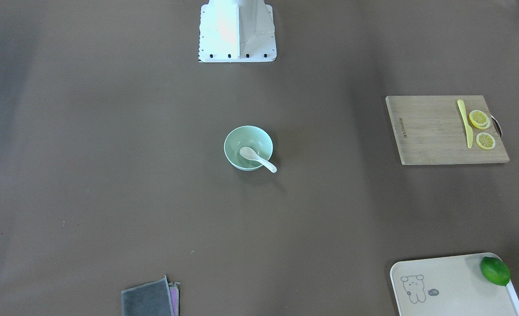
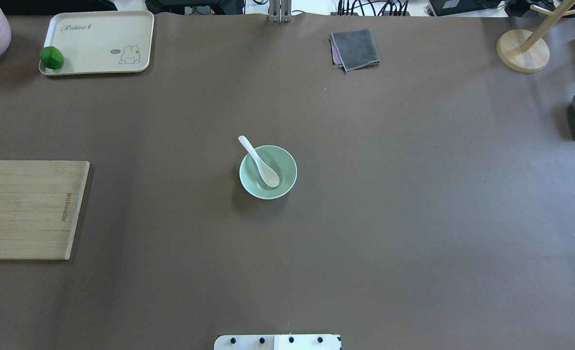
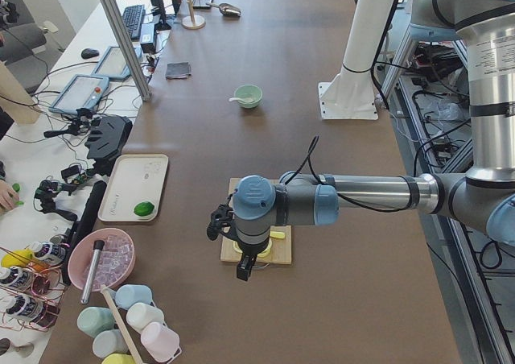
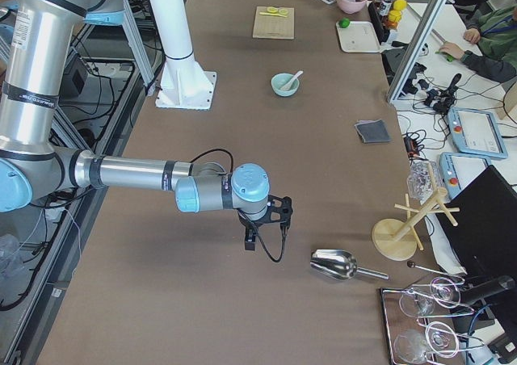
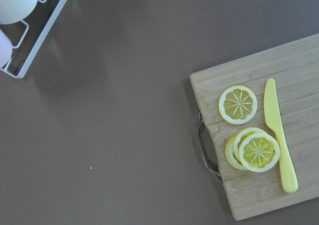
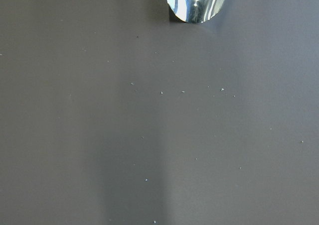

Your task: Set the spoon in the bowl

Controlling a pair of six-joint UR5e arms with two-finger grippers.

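White spoon (image 1: 256, 158), mint-green bowl (image 1: 247, 147), brown table (image 1: 110, 175), yellow lemon slices (image 5: 238, 104), green lime (image 1: 495, 271)

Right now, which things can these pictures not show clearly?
- Left gripper: open or shut unclear; only the exterior left view shows it.
- Right gripper: likewise, exterior right view only.
- Cutting board: cut by the overhead view's left edge.
- Metal scoop: cut by right wrist view's top edge.

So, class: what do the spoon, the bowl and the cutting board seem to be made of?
The spoon: glossy white, probably ceramic or melamine, judging by its sheen. The bowl: smooth mint-green, ceramic or plastic; can't tell which. The cutting board: matte bamboo or wood, with visible grain strips.
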